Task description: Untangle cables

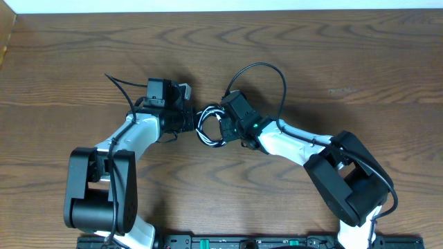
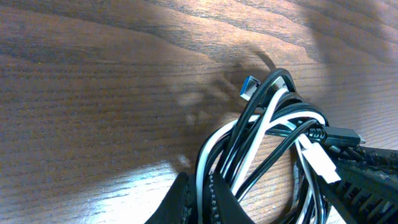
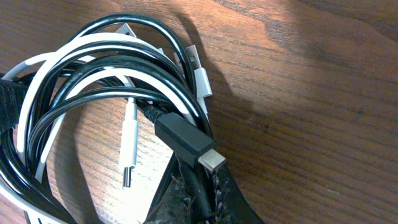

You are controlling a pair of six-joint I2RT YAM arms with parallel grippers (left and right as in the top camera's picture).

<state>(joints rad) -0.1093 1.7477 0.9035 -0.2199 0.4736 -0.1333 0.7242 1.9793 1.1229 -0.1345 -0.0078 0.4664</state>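
Note:
A black cord (image 1: 205, 111) and a white cord (image 1: 205, 123) lie coiled together in a small bundle at the middle of the table, between my two grippers. My left gripper (image 1: 187, 119) is at the bundle's left side; in the left wrist view its fingers (image 2: 200, 196) are shut on a white strand (image 2: 200, 168) with black loops beside it. My right gripper (image 1: 225, 124) is at the bundle's right side; in the right wrist view its fingers (image 3: 198, 186) are shut on a black strand (image 3: 193, 180) under a black plug (image 3: 186, 142). A white plug (image 3: 128, 140) hangs inside the coil.
Wooden table (image 1: 346, 62) all around. A thicker black arm wire (image 1: 266, 69) loops above the right wrist, and another (image 1: 118, 84) sticks out behind the left wrist. A blue-tipped plug (image 2: 250, 87) shows at the bundle's top in the left wrist view.

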